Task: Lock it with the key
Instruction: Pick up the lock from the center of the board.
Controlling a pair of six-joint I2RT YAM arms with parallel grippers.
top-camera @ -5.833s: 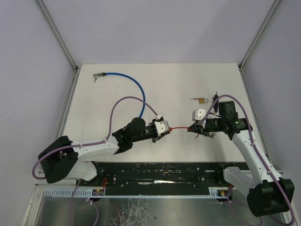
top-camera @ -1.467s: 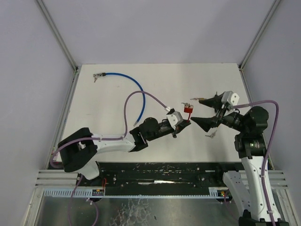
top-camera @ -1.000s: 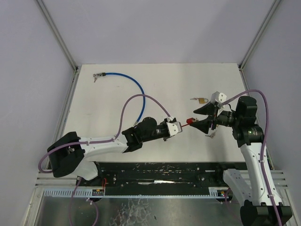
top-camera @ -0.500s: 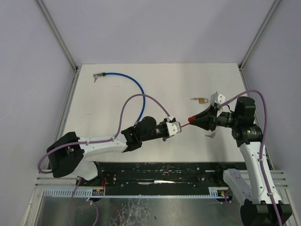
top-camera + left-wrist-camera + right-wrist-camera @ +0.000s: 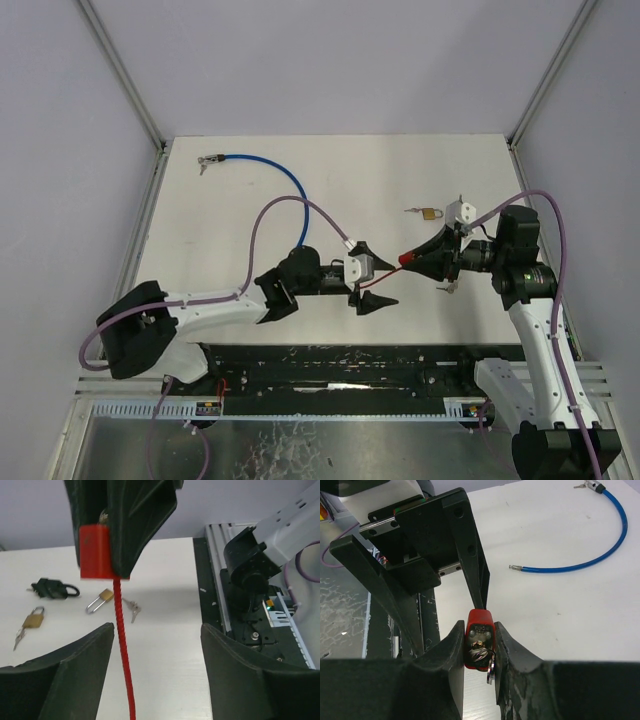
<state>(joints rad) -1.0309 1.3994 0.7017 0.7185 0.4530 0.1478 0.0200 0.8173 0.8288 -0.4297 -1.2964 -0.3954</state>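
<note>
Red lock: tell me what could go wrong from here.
1. Only the right gripper pinches the red lock; the left gripper stands open, so the lock may twist or slip.
2. The red cable hangs loose between the left fingers and could snag if either arm moves.
3. The key sits at the lock's end between the right fingers, likely hard for the left gripper to reach.
</note>
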